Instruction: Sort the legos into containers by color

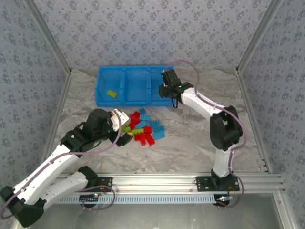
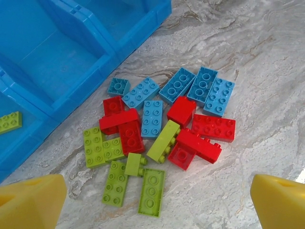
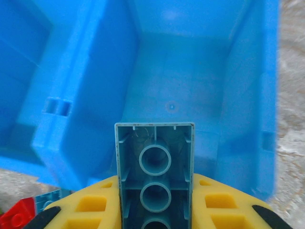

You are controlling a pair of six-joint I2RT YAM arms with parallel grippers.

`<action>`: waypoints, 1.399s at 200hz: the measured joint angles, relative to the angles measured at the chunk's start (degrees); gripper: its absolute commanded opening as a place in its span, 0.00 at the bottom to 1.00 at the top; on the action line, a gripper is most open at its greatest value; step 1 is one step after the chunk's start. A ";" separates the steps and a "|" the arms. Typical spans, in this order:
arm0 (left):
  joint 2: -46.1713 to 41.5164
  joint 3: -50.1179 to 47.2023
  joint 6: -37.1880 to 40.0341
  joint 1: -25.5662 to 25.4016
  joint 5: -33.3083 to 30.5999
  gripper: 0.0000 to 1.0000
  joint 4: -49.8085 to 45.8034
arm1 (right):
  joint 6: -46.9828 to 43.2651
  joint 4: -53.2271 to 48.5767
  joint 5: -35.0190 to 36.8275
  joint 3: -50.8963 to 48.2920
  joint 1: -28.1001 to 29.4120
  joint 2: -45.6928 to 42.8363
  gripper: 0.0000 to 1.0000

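The legos lie in a loose pile (image 1: 143, 129) of lime green, red and light blue bricks on the marbled table in front of the blue bin tray (image 1: 128, 101). My left gripper (image 1: 121, 130) hovers open over the pile's near left side. In the left wrist view its yellow fingertips (image 2: 33, 200) stand wide apart with lime green bricks (image 2: 152, 191) between and beyond them. My right gripper (image 1: 167, 91) is over the tray's right compartment (image 3: 181, 81), shut on a light blue brick (image 3: 155, 162) whose hollow underside faces the camera. One lime green brick (image 1: 112, 93) lies in the left compartment.
The middle compartment (image 1: 137, 83) holds nothing that I can see. Metal frame posts and patterned walls enclose the table on three sides. Bare table stretches to the right of the pile and along the near edge.
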 measured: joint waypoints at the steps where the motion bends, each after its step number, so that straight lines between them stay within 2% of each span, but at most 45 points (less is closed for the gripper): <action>1: 0.00 0.00 -0.07 0.00 0.02 0.99 0.00 | 0.02 0.00 -0.02 0.09 -0.02 0.17 0.33; 18: 0.00 0.00 -0.28 0.22 0.11 0.99 0.04 | 0.04 -0.02 -0.52 1.44 -0.17 3.74 0.41; 29: 0.02 -0.02 -0.37 0.22 0.09 0.99 0.04 | -0.22 -0.04 -1.05 2.34 -0.26 5.31 0.49; 57: 0.17 -0.20 -1.27 0.59 0.07 0.99 0.15 | -0.13 -0.02 -2.03 3.37 -0.39 6.36 0.57; 96: 1.64 -0.09 -4.70 0.96 -1.95 0.99 0.13 | -0.13 -0.11 -2.78 3.85 -0.44 5.57 0.55; 124: 5.05 2.27 -13.79 2.19 -6.14 0.98 -0.04 | -0.15 -0.20 -3.02 -0.52 -0.07 -1.55 0.57; 144: 6.95 2.73 -22.12 5.86 -7.15 0.92 0.11 | -0.37 -1.18 -3.15 -5.60 1.51 -11.32 0.58; 160: 8.61 1.79 -28.92 11.52 -6.45 0.88 0.26 | -0.79 -2.05 -3.39 -9.01 4.63 -19.56 0.63; 180: 11.19 -0.92 -35.32 19.45 -2.64 0.85 0.63 | -1.46 -4.33 -4.22 -12.13 10.38 -27.45 0.68; 195: 14.58 -2.56 -38.97 22.32 0.11 0.82 0.66 | -1.62 -6.93 -4.68 -13.49 14.88 -30.12 0.69; 211: 17.99 -3.72 -41.88 22.21 2.89 0.77 0.96 | -1.31 -9.92 -4.92 -14.73 18.71 -30.29 0.69; 233: 20.06 -4.42 -46.21 18.99 4.70 0.74 2.64 | -0.20 -13.22 -4.35 -16.70 21.94 -29.05 0.70; 256: 22.01 -4.39 -50.31 14.51 4.68 0.72 5.99 | 1.16 -14.93 -3.76 -17.90 22.77 -28.30 0.75; 280: 26.91 -4.39 -54.12 13.18 4.17 0.71 8.83 | 2.60 -15.19 -2.56 -17.99 22.71 -28.24 0.81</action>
